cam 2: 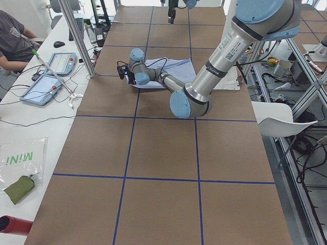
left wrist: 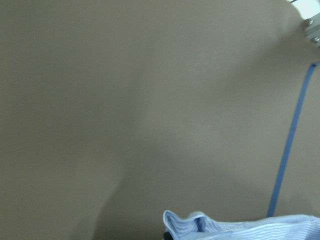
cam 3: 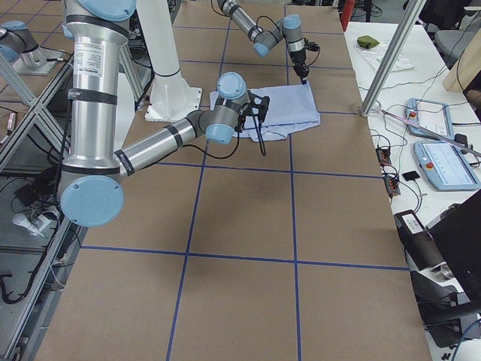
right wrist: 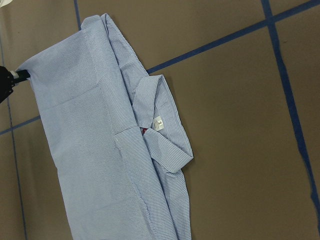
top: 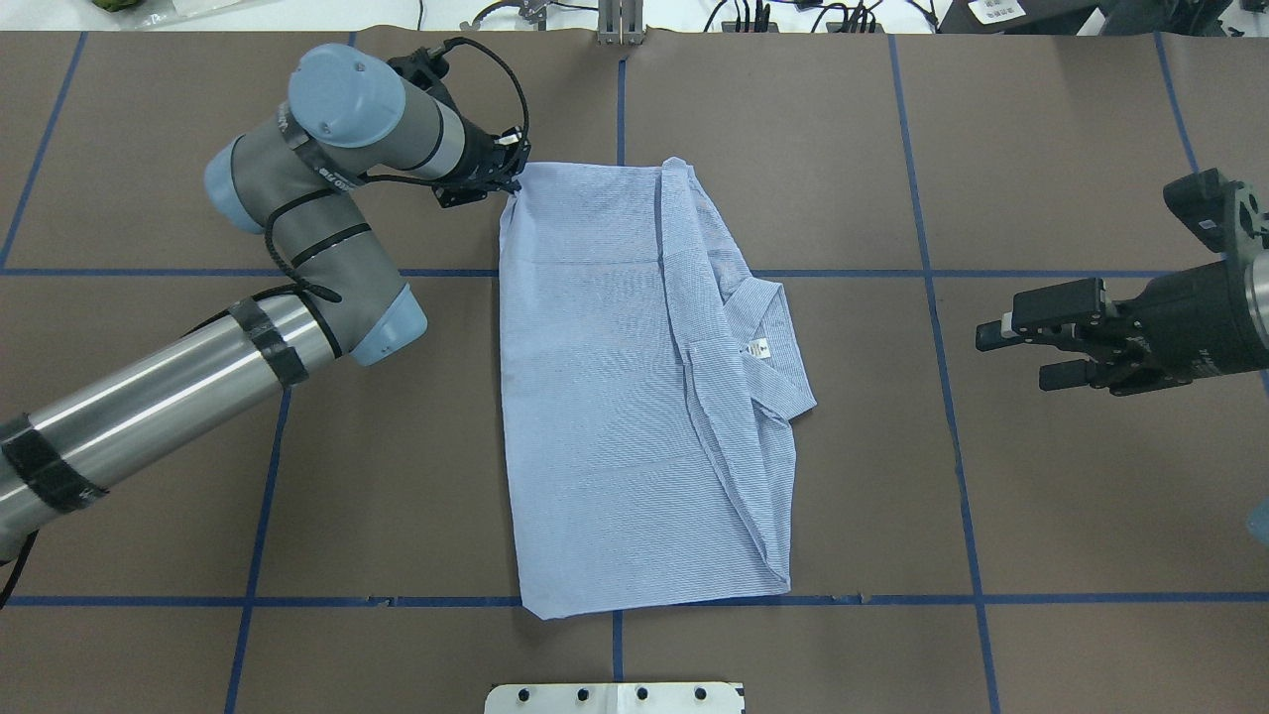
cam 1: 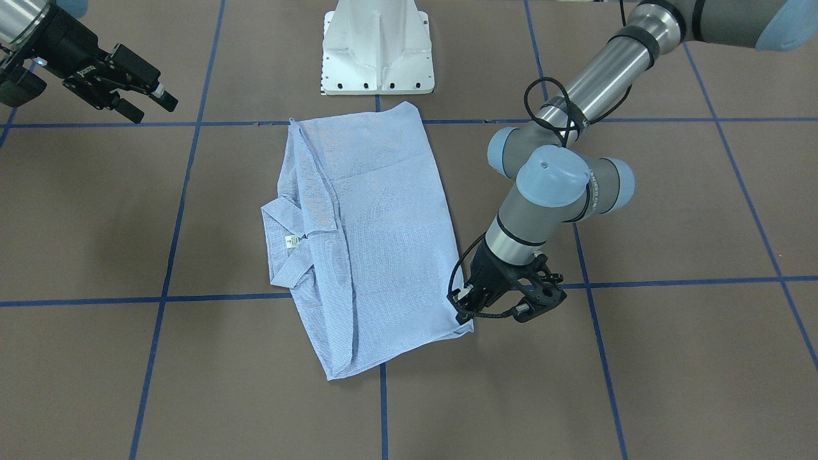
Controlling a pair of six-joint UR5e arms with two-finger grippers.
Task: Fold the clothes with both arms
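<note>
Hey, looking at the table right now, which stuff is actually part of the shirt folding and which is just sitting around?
Part of the job:
shirt, partly folded
left gripper, gripping its corner
right gripper, jaws open, clear of it

Just lying about:
white pedestal base
tablets
green pouch
red tube

The shirt (top: 605, 397) lies flat in the middle of the counter (top: 991, 149), straight ahead of my pedestal base (top: 615, 697). Its collar (top: 768, 327) and neck label (top: 758, 348) sit on the side toward my right arm, about halfway along that edge. My left claw (top: 511, 188) is at the shirt's far left corner, pinching it. My right claw (top: 1011, 355) hangs well apart to the right of the shirt, level with the collar.
</note>
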